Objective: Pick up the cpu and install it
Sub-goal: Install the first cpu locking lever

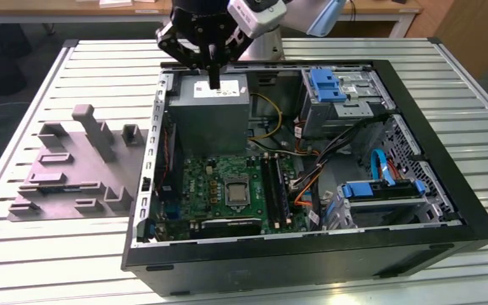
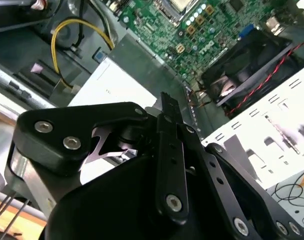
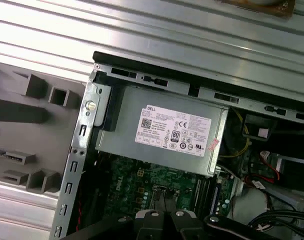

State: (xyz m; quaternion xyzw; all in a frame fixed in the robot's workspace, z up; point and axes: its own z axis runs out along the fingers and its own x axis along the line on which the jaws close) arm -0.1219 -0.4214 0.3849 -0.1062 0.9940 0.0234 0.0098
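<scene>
Above the power supply (image 1: 214,117) inside the open computer case (image 1: 312,257), the gripper (image 1: 214,81) is held with its fingers drawn narrow, tip to tip; nothing can be made out between them. The cpu cannot be placed with certainty. The one candidate is a pale square face seen inside the socket (image 1: 236,190) on the green motherboard (image 1: 201,184), well apart from the gripper; whether that is the chip seated or the bare socket cannot be told. No silver chip is made out on the grey fixture (image 1: 74,168) beside the case on the slatted table (image 1: 58,254). The step is judged a transit at height, with nothing carried; progress is uncertain.

Any further move is judged to call for height to be kept over the supply's edge, and for square alignment with the socket frame; a tilted chip could bend contacts.

Around the path, a yellow cable (image 1: 269,117) loops just beside the supply; memory slots flank the socket; blue drive brackets (image 1: 327,86) and bundled wires crowd the exterior view's right; the case wall (image 1: 155,159) stands between fixture and board.
</scene>
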